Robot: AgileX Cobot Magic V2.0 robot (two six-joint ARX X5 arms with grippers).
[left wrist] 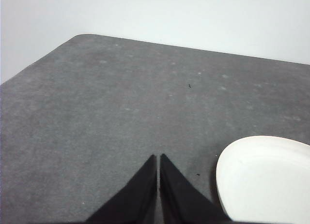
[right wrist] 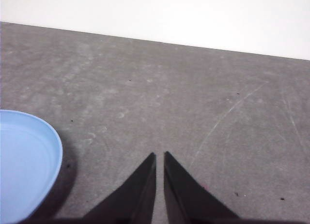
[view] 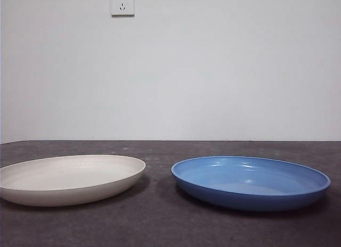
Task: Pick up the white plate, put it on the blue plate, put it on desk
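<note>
Two plates, one of each colour: one white plate (view: 69,177) and one blue plate (view: 250,182), both flat on the bench (view: 160,225), rims up, nothing in either. Taking the blue plate as landmark: in the front view the white plate sits just beside it, apart, with a strip of bare bench between, not touching and not stacked. Side by side like this reads as the start layout, so the white plate is free to lift at its rim and the blue one lies open to receive it; stacking not yet done, by my judgement.

Two tools, one per arm, neither holding anything. The left tool (left wrist: 158,158) has its jaws pressed together, tips meeting, hanging over bare bench with the white plate's rim (left wrist: 264,178) near it. The right tool (right wrist: 160,157) has jaws together too, only a hairline slit between, over bare bench near the blue plate's edge (right wrist: 24,161). Neither arm shows in the front view, so both look parked. One wall socket (view: 122,2) on the wall behind the white plate, high up.
</note>
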